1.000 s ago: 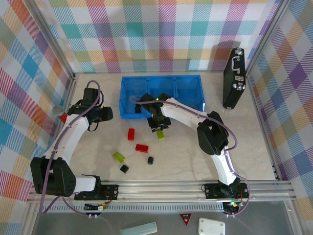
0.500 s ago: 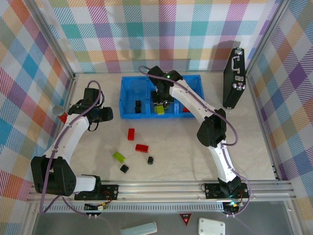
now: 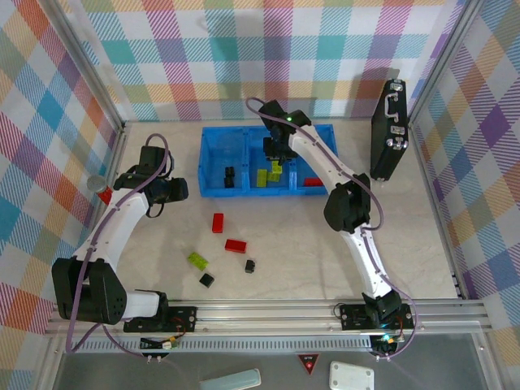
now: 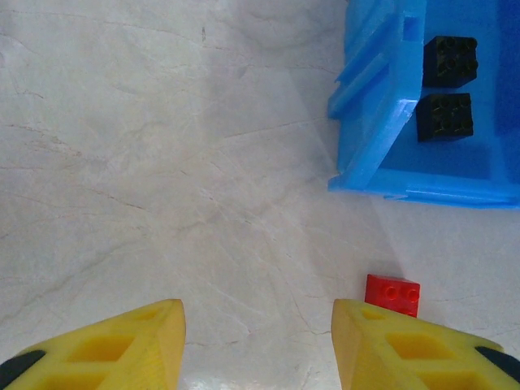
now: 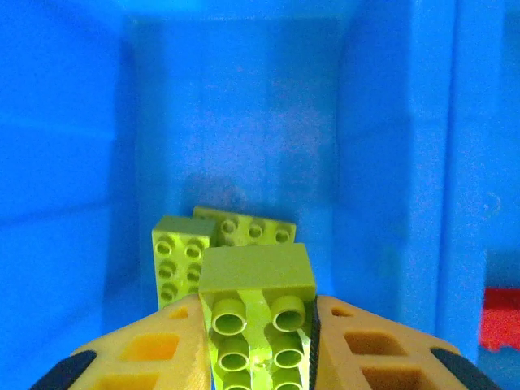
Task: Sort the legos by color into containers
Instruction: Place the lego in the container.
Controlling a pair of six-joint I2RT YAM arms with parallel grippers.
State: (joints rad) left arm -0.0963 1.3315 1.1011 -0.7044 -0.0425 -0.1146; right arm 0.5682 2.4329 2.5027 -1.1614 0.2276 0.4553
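Right fingers [image 5: 146, 353], clenched on a lime-green brick [image 5: 258, 296], have carried it from the tabletop [image 3: 292, 244] to above the green-stocked middle compartment [image 5: 244, 106]; left fingers [image 4: 106, 341] hang parted, empty.

Black latched case [image 3: 388, 130] upright by right wall, red cylinder [image 3: 101, 190] far left

Lime brick [image 5: 256, 317] — lower end off-frame

The right arm [image 3: 325, 166] is stretching far forward, the right gripper [image 5: 258, 321] pointing down and pinching a green brick [image 5: 256, 280] between its fingers. The left arm [image 3: 122, 219] is bending out leftward, the left gripper [image 4: 256, 313] hovering low, jaws partly apart, gripping nothing.
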